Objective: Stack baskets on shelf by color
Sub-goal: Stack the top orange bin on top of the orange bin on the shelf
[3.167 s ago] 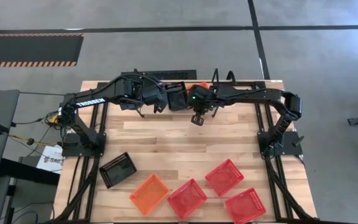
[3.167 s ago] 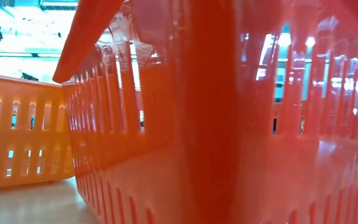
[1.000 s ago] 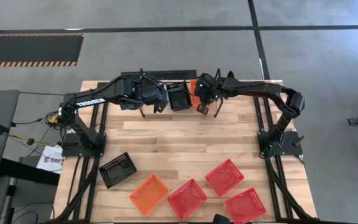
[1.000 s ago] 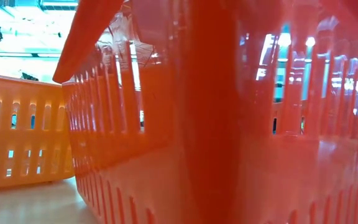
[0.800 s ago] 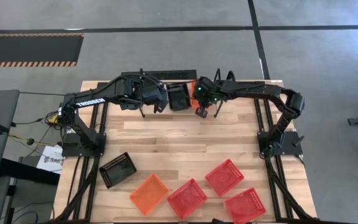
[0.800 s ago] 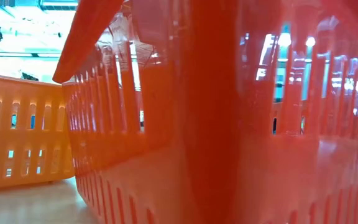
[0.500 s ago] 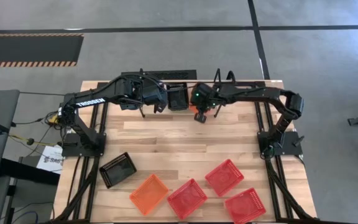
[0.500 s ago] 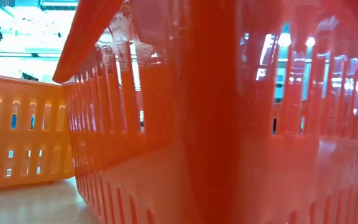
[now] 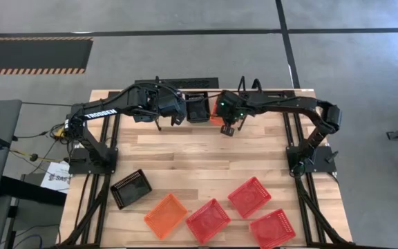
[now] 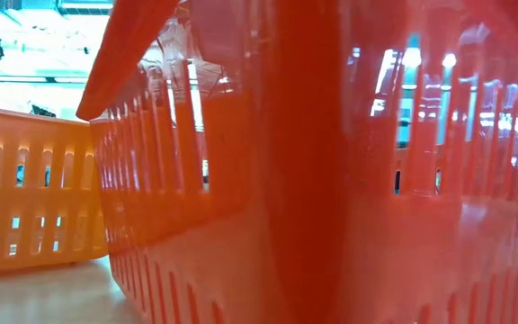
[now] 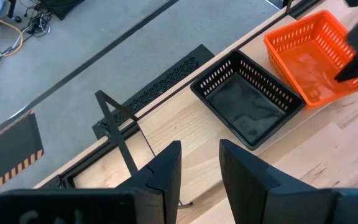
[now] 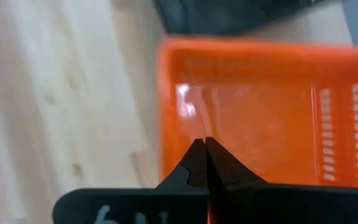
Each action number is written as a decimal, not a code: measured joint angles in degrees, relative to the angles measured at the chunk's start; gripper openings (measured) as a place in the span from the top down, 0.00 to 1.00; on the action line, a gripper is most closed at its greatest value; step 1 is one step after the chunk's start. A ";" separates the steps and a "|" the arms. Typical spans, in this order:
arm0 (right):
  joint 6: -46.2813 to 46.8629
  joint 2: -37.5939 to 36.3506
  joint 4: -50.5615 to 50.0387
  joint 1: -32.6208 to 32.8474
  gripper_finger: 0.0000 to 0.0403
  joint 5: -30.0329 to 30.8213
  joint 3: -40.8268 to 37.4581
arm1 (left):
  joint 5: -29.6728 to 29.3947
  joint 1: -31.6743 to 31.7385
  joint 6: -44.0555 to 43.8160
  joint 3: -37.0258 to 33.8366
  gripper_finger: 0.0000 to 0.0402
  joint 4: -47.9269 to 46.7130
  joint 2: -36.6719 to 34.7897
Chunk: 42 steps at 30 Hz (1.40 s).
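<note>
On the shelf (image 11: pixel 185 127) at the table's far edge, a black basket (image 9: pixel 197 107) (image 11: pixel 247 102) stands on its base. An orange basket (image 9: pixel 215 119) (image 11: pixel 309 56) sits right beside it. My right gripper (image 9: pixel 228 128) (image 12: pixel 205 144) is over the orange basket's right side, shut and empty. My left gripper (image 9: pixel 175 115) (image 11: pixel 201 163) hovers open above the shelf board, left of the black basket, touching nothing. Five more baskets lie along the near edge: black (image 9: pixel 131 188), orange (image 9: pixel 166 214) and three red (image 9: pixel 208 220) (image 9: pixel 249 196) (image 9: pixel 272 228). My right gripper holds nothing, its two fingers shut over the orange basket, coming from above and slanting down. Only a thin orange strip shows between the fingers. The basket sits level by the black one.
A black wire upright (image 11: pixel 115 118) stands at the shelf's left end, close to my left gripper. The low view is filled by a red basket's wall (image 10: pixel 331 180) with an orange basket (image 10: pixel 25 189) to its left. Bare wood lies mid-table (image 9: pixel 199 155).
My right gripper has moved slightly right, staying shut. More of the orange basket is now hidden under the right arm.
</note>
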 joint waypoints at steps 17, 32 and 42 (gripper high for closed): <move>4.45 -6.35 4.39 9.84 1.00 -3.29 -3.85 | 0.01 0.01 -1.03 0.00 0.76 0.00 0.00; 0.08 2.83 6.36 9.40 1.00 -1.63 -5.68 | 0.03 0.00 -0.94 0.00 0.76 -0.07 0.00; -3.84 2.13 3.57 5.19 1.00 -1.59 -5.64 | 1.25 0.00 -1.01 0.00 0.76 -0.09 0.00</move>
